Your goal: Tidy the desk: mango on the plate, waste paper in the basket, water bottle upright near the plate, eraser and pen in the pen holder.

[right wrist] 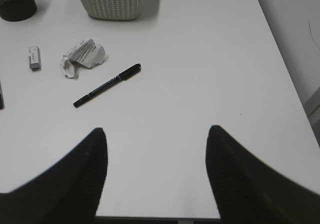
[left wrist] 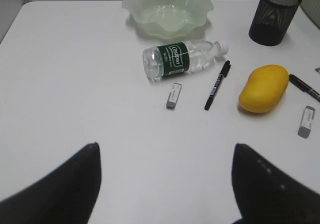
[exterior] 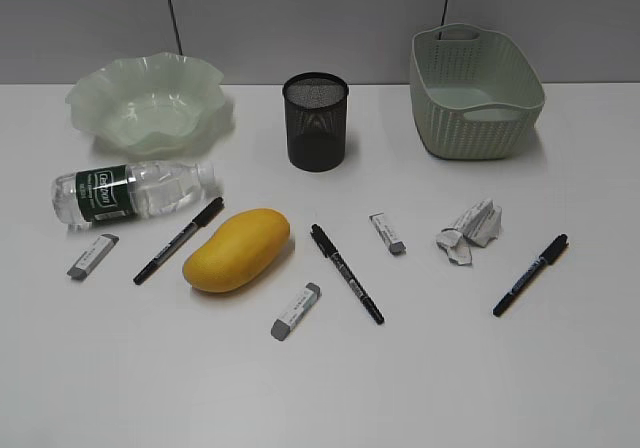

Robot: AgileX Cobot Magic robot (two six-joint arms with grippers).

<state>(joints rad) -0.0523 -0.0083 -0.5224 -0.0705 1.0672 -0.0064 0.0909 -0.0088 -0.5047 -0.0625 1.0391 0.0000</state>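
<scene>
My left gripper (left wrist: 165,184) hangs above the bench near its front edge, jaws spread wide with nothing between them. My right gripper (right wrist: 155,176) sits the same way over the front right corner, jaws parted and empty. Neither arm shows from the exterior camera.

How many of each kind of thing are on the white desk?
Pens: 3
Erasers: 3
Mango: 1
Water bottle: 1
Waste paper: 1
Plate: 1
Pen holder: 1
Basket: 1
Total: 12
</scene>
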